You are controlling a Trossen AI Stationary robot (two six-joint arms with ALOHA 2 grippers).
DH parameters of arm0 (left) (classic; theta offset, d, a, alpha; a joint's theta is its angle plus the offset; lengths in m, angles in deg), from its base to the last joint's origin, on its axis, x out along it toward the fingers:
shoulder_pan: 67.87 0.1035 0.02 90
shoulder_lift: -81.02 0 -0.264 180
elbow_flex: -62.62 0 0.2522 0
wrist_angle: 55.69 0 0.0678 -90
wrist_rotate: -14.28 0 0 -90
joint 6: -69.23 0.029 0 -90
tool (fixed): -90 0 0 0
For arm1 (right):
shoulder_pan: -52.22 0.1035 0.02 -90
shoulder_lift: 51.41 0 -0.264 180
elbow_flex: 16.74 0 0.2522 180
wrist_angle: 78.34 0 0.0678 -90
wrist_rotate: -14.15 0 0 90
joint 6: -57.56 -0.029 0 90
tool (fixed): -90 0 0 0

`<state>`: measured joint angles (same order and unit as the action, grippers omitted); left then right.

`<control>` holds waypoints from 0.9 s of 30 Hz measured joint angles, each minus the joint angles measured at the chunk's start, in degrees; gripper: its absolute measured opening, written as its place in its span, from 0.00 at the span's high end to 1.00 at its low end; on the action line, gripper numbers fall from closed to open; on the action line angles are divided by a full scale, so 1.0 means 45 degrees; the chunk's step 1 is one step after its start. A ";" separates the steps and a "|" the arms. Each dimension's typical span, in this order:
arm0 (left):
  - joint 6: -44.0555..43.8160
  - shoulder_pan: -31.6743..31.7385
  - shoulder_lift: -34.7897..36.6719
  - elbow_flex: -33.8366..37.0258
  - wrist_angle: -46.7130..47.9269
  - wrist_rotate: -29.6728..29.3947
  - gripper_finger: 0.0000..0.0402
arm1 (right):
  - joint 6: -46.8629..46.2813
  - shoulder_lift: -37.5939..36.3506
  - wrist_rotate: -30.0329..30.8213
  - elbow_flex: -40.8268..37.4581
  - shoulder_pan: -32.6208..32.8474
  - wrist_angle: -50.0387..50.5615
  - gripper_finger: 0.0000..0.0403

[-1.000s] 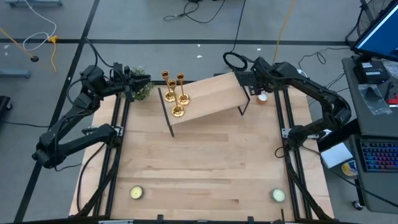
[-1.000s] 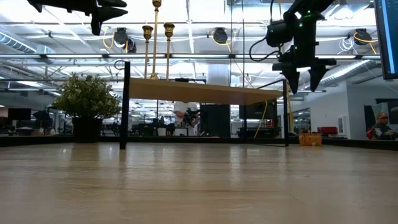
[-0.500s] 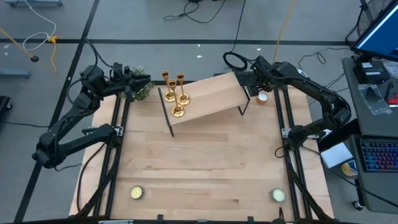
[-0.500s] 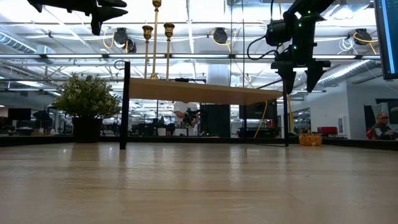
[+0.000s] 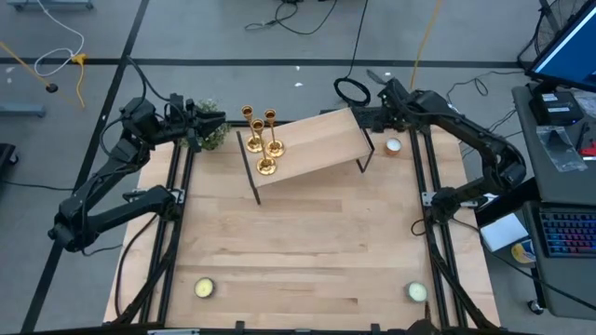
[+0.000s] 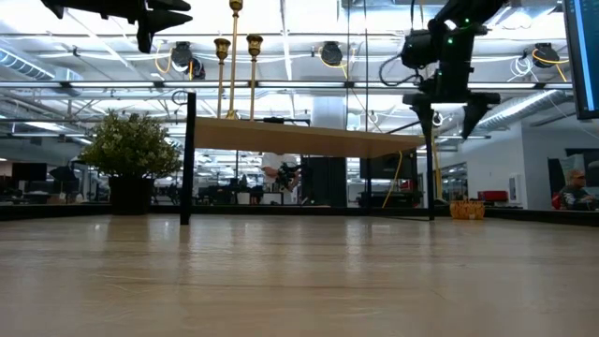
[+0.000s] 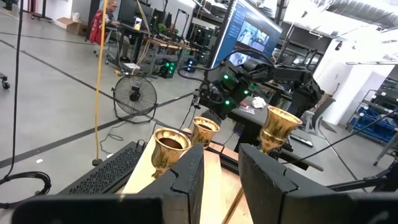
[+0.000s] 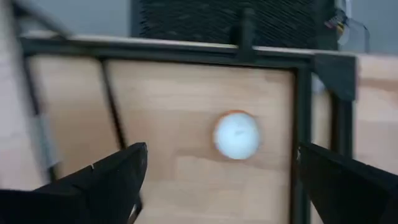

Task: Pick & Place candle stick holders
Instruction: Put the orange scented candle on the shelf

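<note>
Since the earlier frames your right gripper (image 5: 373, 115) has shifted and turned only a little, and its fingers have spread; the left arm and the holders have not moved.

High view: three gold holders (image 5: 263, 140), shiny metal with round flat bases and slim stems, stand clustered at the left end of the pale wood shelf (image 5: 317, 144), a flat board on thin black legs. The left gripper (image 5: 216, 121) hovers just left of them, beside a small leafy plant (image 5: 210, 136). Two pale yellow tealight discs lie at the table's near edge, one left (image 5: 204, 288), one right (image 5: 416, 292).

Low view: the holders (image 6: 234, 56) rise tall from the shelf top (image 6: 309, 139). The right gripper (image 6: 450, 117) hangs above the shelf's right end, fingers wide, holding nothing. The potted plant (image 6: 131, 150) stands at left.

Left wrist view: the left gripper (image 7: 221, 168) shows a narrow gap between its blocky dark fingers, nothing in it; three flared gold cups (image 7: 205, 132) sit just beyond.

Right wrist view: fingers (image 8: 102, 177) far apart, the round white tealight (image 8: 237, 135) on bare wood (image 8: 168, 112) between them.
</note>
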<state>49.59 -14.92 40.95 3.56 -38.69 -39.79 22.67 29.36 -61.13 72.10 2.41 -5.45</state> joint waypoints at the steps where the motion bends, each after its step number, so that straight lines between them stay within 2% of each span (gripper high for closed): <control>1: 0.0000 0.0000 0.0000 0.0000 0.0000 -0.0001 0.75 | -0.0205 0.0000 -0.0053 -0.0031 -0.0207 0.0022 0.04; 6: 0.0000 -0.0005 0.0003 0.0000 0.0005 0.0004 0.75 | -0.1208 0.0000 -0.1123 -0.1012 -0.1072 -0.0441 0.04; 11: -0.0015 -0.0005 0.0001 0.0000 0.0003 0.0009 0.75 | -0.2255 0.0015 -0.2291 -0.2745 -0.1762 -0.1994 0.04; 19: -0.0355 -0.0005 -0.0001 0.0000 0.0005 0.0019 0.75 | -0.3412 0.0015 -0.2681 -0.4678 -0.2683 -0.4566 0.04; 27: -0.0374 -0.0005 -0.0001 0.0000 0.0003 0.0025 0.75 | -0.3457 0.0011 -0.2664 -0.5085 -0.2948 -0.5911 0.04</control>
<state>47.91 -14.95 40.95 3.56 -38.67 -39.68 7.11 29.41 -73.11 49.22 -10.85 -32.05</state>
